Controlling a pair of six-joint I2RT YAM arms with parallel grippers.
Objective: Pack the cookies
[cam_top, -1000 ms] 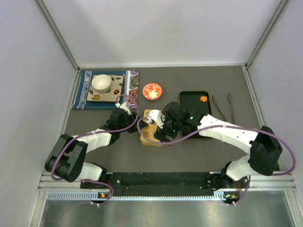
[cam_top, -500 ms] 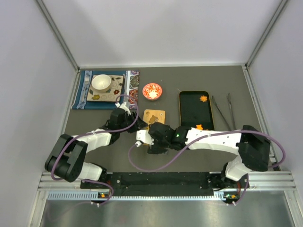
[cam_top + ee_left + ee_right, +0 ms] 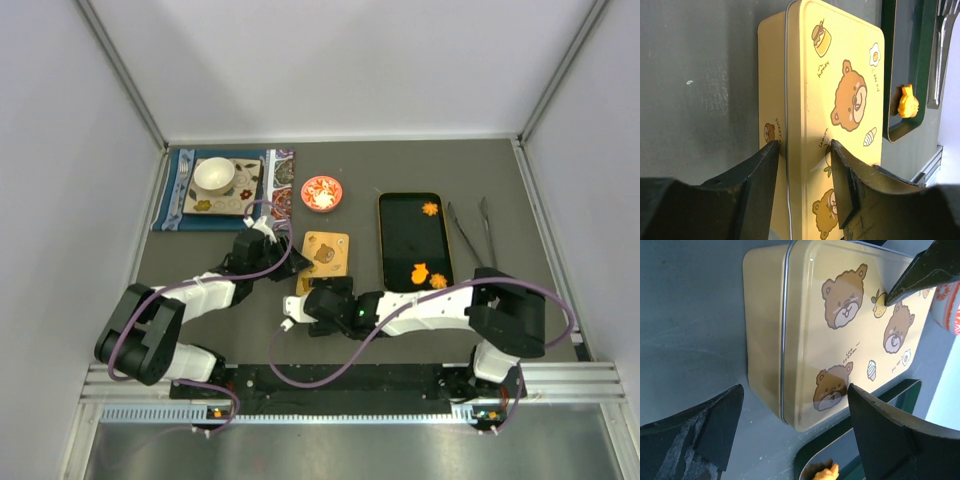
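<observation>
Left gripper [image 3: 804, 146]: your jaws are clamped on the left long side of the yellow bear tin [image 3: 840, 90], with one finger on its side wall and the other on the printed lid.
Right gripper [image 3: 795, 392]: your jaws stand wide apart and grip nothing. The tin's closed lid lies just ahead of the gap between them.
Cookies [image 3: 420, 271]: three orange pieces lie in the black tray [image 3: 400, 225], to the right of your left jaws and past the tin. One sits at the tray's far end and two at its near end.
Dish [image 3: 321, 193]: red-and-white, beyond the tin's far end, ahead of both pairs of jaws.
</observation>
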